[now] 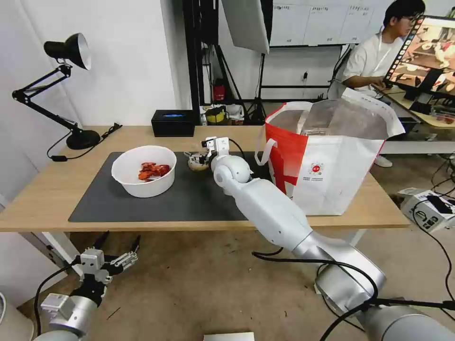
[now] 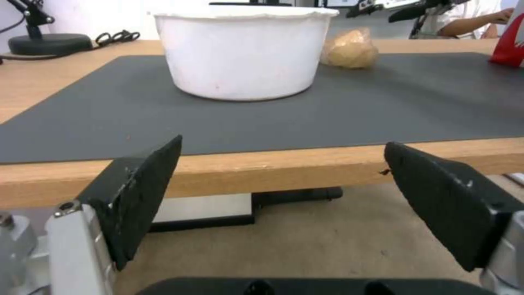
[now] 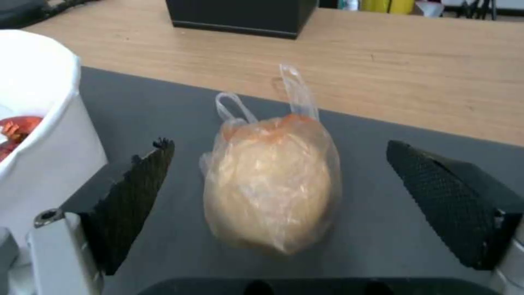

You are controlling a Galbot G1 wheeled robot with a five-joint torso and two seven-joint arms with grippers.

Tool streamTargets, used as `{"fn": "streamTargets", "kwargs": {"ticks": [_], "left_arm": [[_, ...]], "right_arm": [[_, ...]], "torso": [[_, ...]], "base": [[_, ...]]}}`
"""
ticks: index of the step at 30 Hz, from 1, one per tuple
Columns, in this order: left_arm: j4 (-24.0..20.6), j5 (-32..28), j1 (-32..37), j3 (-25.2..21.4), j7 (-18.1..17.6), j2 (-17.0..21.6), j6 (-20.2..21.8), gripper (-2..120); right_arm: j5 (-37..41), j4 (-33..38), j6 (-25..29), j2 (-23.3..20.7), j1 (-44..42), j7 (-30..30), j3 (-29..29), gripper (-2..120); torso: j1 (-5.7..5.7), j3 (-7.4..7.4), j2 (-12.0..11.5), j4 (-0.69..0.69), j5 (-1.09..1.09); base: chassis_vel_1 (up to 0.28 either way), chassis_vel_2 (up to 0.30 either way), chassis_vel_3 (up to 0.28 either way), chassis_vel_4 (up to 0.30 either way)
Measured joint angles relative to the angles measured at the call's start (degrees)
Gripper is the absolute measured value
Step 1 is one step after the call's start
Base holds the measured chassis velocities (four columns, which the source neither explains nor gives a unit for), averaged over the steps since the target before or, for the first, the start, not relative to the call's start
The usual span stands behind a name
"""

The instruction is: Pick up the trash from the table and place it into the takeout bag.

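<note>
Small clear bag with beige lump (image 3: 271, 192) on grey mat, beside white bowl of red shells (image 1: 144, 170), takeout bag (image 1: 327, 156) upright, open

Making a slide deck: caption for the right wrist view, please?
Open right gripper straddles the small clear bag on the dark mat.

Right gripper (image 1: 204, 152) at small bag (image 1: 196, 161); bowl (image 1: 144, 171) beside, takeout bag (image 1: 327, 161) right.

The head camera looks forward and down over the table (image 1: 57, 189). The left wrist camera sits just above table height, facing the white bowl (image 2: 240, 53) across the mat (image 2: 382, 106). The right wrist camera hovers close over the small clear bag (image 3: 273, 188), bowl rim also visible.
</note>
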Motion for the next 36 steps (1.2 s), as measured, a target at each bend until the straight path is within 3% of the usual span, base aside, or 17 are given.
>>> {"fn": "streamTargets", "kwargs": {"ticks": [12, 36], "left_arm": [[-0.1, -0.1, 0.5, -0.7, 0.2, 0.0, -0.5, 100], [-0.1, -0.1, 0.3, -0.2, 0.3, 0.1, -0.6, 100]], "right_arm": [[-5.3, -7.3, 6.3, 1.5, 0.6, -7.0, -0.3, 100], [-6.1, -12.1, 7.3, 1.5, 2.3, -13.0, -1.3, 100]], "torso": [[0.0, 0.0, 0.0, 0.0, 0.0], [0.0, 0.0, 0.0, 0.0, 0.01]], "base": [[0.0, 0.0, 0.0, 0.0], [0.0, 0.0, 0.0, 0.0]]}}
